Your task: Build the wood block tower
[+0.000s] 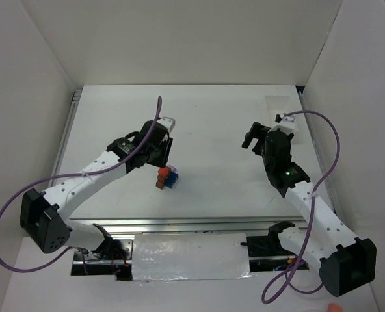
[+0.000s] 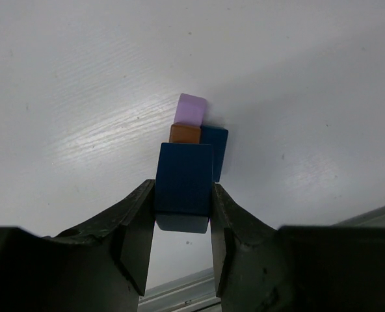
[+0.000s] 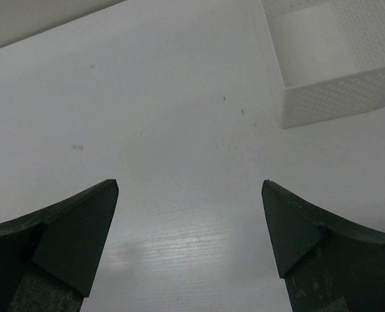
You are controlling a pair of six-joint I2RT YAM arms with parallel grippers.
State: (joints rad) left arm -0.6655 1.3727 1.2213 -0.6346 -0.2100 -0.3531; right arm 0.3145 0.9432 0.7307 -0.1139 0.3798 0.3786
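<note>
table (image 1: 212,117): white, soft glare | walls (image 1: 179,39): white, three sides

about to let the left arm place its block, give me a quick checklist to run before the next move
1. Grip: the left gripper is shut on the dark blue block: ok.
2. Block square in the grip: ok, its edges run level.
3. Gap between the held block and the wood block tower: cannot tell, they overlap in the left wrist view.
4. Tower blocks packed together: ok, purple, brown-orange and blue sit against each other.
5. The right gripper is open and away from the tower: ok, over the table beside the white tray.
</note>
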